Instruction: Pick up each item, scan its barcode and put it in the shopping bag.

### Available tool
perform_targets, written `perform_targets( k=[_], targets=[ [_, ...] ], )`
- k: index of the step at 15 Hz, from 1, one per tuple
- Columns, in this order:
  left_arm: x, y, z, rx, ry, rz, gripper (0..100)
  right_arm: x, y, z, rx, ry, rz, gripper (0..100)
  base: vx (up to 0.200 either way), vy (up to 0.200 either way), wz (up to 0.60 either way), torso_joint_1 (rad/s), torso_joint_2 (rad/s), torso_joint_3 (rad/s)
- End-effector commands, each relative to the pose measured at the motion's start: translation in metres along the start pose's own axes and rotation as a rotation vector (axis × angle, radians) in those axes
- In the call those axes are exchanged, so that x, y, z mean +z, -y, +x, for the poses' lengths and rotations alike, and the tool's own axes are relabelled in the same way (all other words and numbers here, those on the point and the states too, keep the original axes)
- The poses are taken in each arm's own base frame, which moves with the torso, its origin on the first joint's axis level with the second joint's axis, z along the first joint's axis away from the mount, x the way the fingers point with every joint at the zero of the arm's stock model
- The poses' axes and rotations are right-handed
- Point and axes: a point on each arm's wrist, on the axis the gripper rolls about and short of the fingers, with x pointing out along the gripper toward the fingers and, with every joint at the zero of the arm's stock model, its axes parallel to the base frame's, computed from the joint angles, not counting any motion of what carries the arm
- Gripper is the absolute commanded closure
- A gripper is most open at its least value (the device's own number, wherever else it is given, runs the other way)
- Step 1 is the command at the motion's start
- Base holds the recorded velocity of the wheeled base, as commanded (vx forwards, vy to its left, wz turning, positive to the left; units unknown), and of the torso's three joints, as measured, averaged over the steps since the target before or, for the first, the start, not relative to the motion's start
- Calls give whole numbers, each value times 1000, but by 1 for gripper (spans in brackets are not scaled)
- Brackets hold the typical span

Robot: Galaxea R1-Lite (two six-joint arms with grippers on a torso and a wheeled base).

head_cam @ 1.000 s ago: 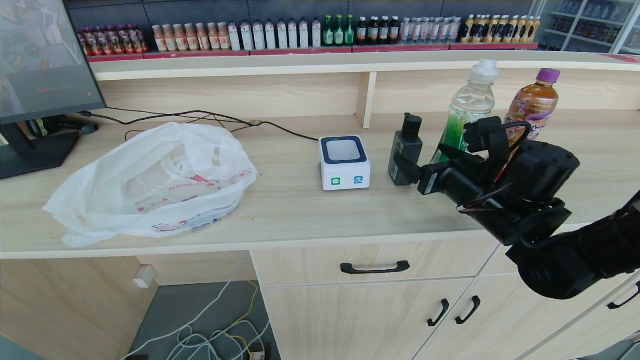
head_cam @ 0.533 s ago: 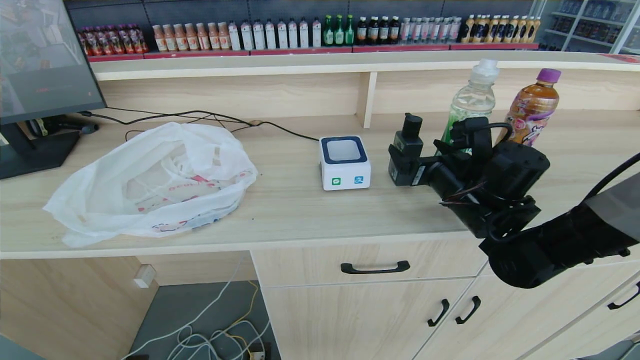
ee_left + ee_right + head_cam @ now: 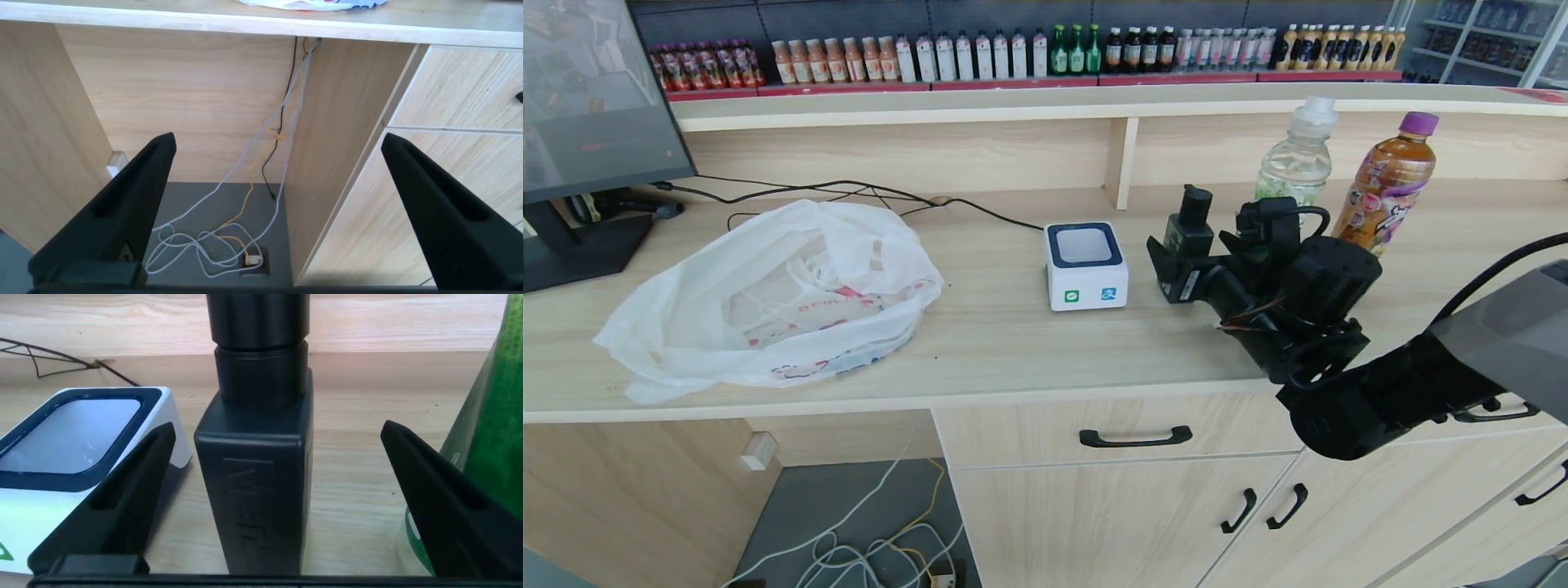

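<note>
A black bottle (image 3: 1188,224) with a black cap stands on the wooden counter (image 3: 1013,351), right of the white barcode scanner (image 3: 1085,265). My right gripper (image 3: 1178,263) is open, with one finger on each side of this black bottle (image 3: 257,474) and a gap on both sides. Behind it stand a clear bottle with a green label (image 3: 1294,163) and an orange tea bottle (image 3: 1390,180). The white shopping bag (image 3: 776,294) lies open at the counter's left. My left gripper (image 3: 278,143) is held open in front of the counter, holding nothing.
A monitor (image 3: 588,90) stands at the far left, with black cables (image 3: 849,189) running behind the bag. A raised shelf (image 3: 1094,102) backs the counter. Drawers and cupboard doors with black handles (image 3: 1135,438) sit below. Loose cables (image 3: 237,237) lie on the floor.
My right arm has moved left and forward toward the black bottle, and its fingers now stand on either side of it. The bottles, scanner and bag have not moved.
</note>
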Motion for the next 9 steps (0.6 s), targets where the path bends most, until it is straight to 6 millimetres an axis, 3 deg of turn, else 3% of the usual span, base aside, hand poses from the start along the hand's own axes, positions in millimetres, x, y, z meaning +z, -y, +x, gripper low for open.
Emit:
perform_targets(
  k=[1,9],
  targets=[
    [0,0,0,1,0,0,0,0,0,2,0,4,1,0,0,0,0,0,0,0],
    [0,0,0,1,0,0,0,-7,1,9,-4,-2,0,0,0,0,0,0,0,0]
  ],
)
